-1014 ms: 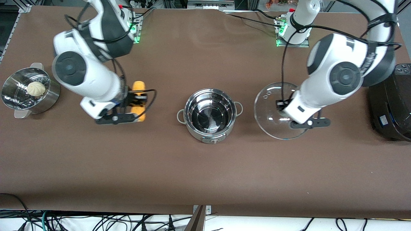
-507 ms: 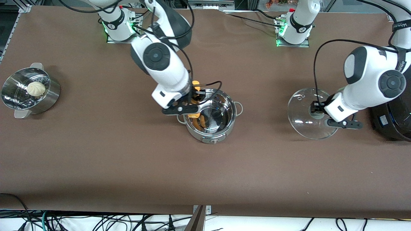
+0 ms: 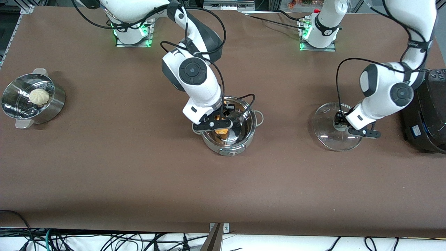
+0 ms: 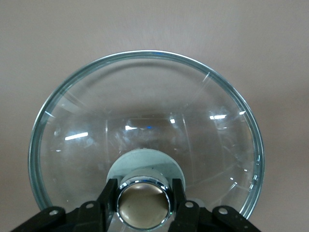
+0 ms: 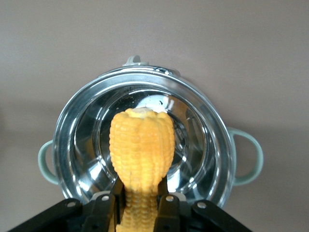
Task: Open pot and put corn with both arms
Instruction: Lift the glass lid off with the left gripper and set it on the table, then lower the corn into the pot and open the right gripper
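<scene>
The steel pot (image 3: 240,141) stands open at the table's middle; it also shows in the right wrist view (image 5: 203,116). My right gripper (image 3: 223,126) is over the pot's opening, shut on the yellow corn (image 3: 221,131), which hangs pointing down into the pot (image 5: 141,145). The glass lid (image 3: 327,134) is held low over the table toward the left arm's end, next to the black cooker. My left gripper (image 3: 343,122) is shut on the lid's gold-topped knob (image 4: 144,203), with the glass dome (image 4: 145,111) spread beneath it.
A steel container (image 3: 52,104) with a white bun (image 3: 39,96) stands at the right arm's end. The large black cooker (image 3: 427,115) stands at the left arm's end, close to the lid and my left arm.
My right gripper carried the corn from above the table beside the pot to over the pot and lowered it inside. My left gripper moved the lid toward the cooker and down.
</scene>
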